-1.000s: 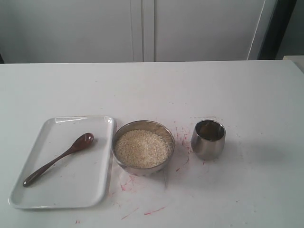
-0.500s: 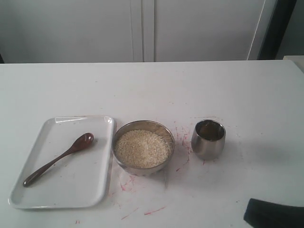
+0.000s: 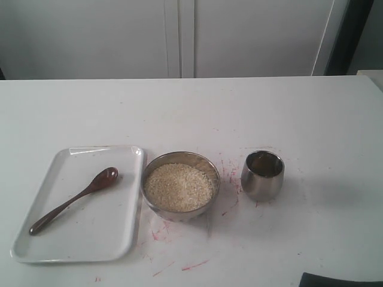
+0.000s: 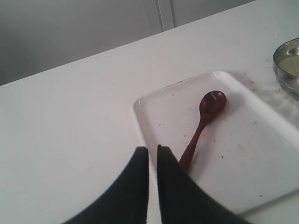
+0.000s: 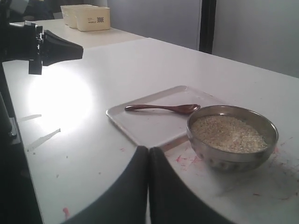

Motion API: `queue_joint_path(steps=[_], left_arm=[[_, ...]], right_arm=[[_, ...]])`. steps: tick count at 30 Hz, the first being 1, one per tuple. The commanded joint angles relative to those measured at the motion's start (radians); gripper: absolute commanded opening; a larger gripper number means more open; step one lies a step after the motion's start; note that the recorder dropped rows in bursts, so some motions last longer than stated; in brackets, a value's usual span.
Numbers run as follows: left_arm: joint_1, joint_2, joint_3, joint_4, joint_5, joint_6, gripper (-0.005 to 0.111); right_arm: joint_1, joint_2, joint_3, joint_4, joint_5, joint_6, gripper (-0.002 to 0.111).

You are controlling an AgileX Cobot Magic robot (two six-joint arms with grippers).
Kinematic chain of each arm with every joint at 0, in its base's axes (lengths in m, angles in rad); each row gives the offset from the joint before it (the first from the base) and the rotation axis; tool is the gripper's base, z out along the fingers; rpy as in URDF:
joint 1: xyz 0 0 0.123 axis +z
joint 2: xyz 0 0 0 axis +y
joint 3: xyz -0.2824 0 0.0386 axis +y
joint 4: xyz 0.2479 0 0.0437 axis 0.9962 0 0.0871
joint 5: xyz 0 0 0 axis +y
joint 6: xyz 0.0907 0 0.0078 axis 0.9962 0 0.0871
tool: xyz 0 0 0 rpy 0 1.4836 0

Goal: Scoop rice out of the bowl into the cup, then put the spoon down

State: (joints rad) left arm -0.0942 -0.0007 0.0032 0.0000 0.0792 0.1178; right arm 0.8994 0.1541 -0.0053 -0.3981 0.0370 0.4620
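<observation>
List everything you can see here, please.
table: one, white, under everything
tray: one, white, left in the exterior view
spoon: one, dark reddish-brown, on the tray
bowl: one, steel, right of the tray
rice: one heap, off-white, in the bowl
cup: one, shiny steel, right of the bowl, apart
red marks: several, red, on the table around the bowl
boxes: count unclear, cream, far surface in the right wrist view
left tool: one, black, well above the table, left of the tray
right tool: one, black, facing the bowl
</observation>
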Motion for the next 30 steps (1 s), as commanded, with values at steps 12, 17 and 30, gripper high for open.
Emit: queue_joint_path(steps=[12,17,30], left_arm=[[0.002,0.001,-0.003,0.000,-0.003,-0.005,0.014],[0.002,0.001,-0.003,0.000,-0.003,-0.005,0.014],[0.002,0.001,-0.003,0.000,-0.003,-0.005,0.014]], right_arm=[[-0.002,-0.004,0.005,0.004,0.067,0.125,0.000],[-0.002,-0.004,0.005,0.002,0.069,0.125,0.000],[-0.007,-0.006,0.005,0.002,0.070,0.125,0.000]])
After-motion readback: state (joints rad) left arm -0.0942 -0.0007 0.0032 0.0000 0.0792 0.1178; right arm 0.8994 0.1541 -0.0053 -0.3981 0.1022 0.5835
